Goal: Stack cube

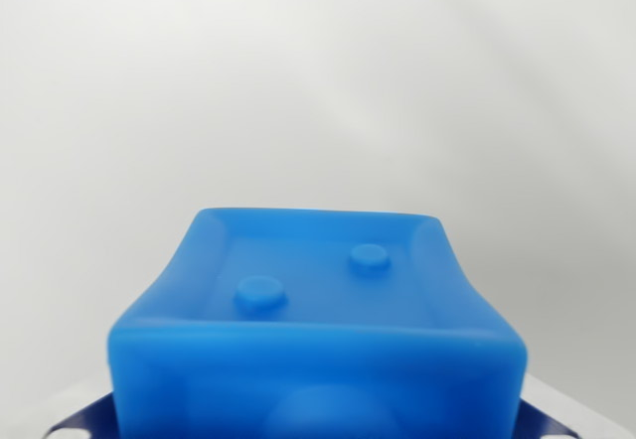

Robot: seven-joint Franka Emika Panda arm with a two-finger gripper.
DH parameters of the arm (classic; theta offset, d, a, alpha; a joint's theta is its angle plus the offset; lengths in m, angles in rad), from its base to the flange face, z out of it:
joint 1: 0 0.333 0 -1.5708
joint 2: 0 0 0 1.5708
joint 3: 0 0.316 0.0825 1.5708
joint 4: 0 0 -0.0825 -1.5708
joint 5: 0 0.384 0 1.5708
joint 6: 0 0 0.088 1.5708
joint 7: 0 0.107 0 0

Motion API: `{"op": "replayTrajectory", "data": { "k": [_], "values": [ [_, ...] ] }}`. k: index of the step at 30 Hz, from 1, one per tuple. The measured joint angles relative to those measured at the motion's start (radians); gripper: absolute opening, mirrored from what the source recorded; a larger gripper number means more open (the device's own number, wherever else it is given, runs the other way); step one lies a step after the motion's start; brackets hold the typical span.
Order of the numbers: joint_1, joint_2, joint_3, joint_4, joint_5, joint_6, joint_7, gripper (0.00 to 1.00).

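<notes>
Blue cube (316, 325) fills the lower middle of the wrist view, very close to the camera, cut off by the bottom edge. Looks like soft, glossy plastic or rubber. Top face is recessed, with a raised rim all round and rounded corners. Two small round studs stand in the recess: one nearer, toward the wrist view's left (259, 291), one farther, toward the wrist view's right (369, 255). Front face toward the camera is blurred; a paler rounded bulge shows low on it at centre (323, 414), shape unclear.

At both bottom corners, beside and behind the cube, dark blue pieces with white dots peek out (78, 421); too little visible to say what they are or whether they touch the cube. A pale grey strip shows at the lower right corner, also unclear.

End effector: nothing in this view can be made out clearly as a finger, so cannot tell whether it is spread, pressed together, or pinching the cube.

Everything behind and above the cube is a plain white to light grey table surface or backdrop (318, 81), softly shaded, no edge or seam readable.
</notes>
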Motion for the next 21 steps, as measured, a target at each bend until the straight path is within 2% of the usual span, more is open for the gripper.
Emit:
{"op": "replayTrajectory", "data": {
  "k": [21],
  "values": [
    [0.061,-0.058,0.001,-0.068,-0.004,0.010,0.063,0.00]
  ]
}}
